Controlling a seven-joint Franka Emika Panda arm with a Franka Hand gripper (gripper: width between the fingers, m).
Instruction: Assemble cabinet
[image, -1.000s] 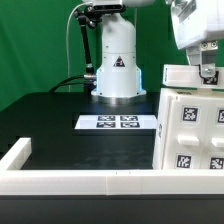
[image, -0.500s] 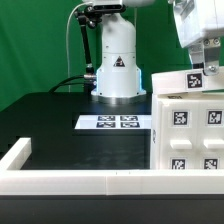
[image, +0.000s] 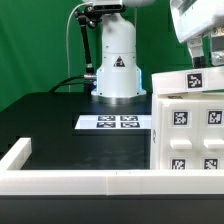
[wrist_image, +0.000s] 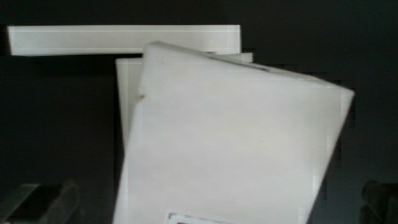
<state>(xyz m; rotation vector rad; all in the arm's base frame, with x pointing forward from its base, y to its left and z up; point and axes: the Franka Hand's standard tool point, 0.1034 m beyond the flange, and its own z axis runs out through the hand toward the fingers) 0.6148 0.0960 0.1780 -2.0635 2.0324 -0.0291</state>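
Observation:
The cabinet (image: 190, 125), a large white box with black-and-white tags on its front and top, stands on the black table at the exterior view's right. My gripper (image: 207, 52) hangs just above its top edge, open and touching nothing. In the wrist view the cabinet (wrist_image: 222, 130) fills the middle as a broad white tilted panel. A small tag shows at its near edge. My gripper (wrist_image: 210, 205) is spread wide, with one dark finger in each lower corner and the cabinet below and between the fingers. Nothing is held.
The arm's white base (image: 116, 65) stands behind the marker board (image: 118, 122) at mid-table. A low white border wall (image: 80, 181) runs along the front edge and turns back at the exterior view's left. It also shows in the wrist view as a white bar (wrist_image: 116, 40).
The gripper opened, let go of the cabinet's top and rose a little. The cabinet shifted from a tilted pose to standing with its tagged top panel showing.

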